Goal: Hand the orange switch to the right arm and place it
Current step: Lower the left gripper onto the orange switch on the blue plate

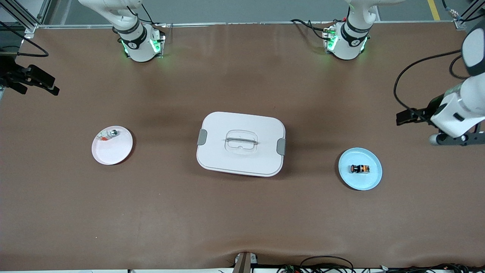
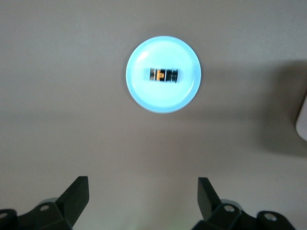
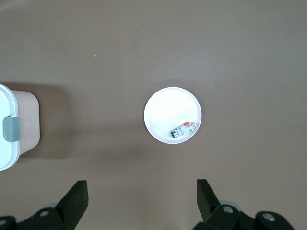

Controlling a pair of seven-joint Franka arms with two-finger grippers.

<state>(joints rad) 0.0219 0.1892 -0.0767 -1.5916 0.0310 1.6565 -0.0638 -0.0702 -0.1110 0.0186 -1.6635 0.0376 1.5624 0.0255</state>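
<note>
The orange switch lies on its side in the middle of a light blue plate toward the left arm's end of the table. In the left wrist view the switch and its plate lie well ahead of the fingertips. My left gripper hangs high over the table beside that plate, open and empty. My right gripper hangs high at the right arm's end of the table, open and empty.
A white lidded box with grey latches stands mid-table; it also shows in the right wrist view. A white plate toward the right arm's end holds a small silvery-clear piece, also seen from the right wrist.
</note>
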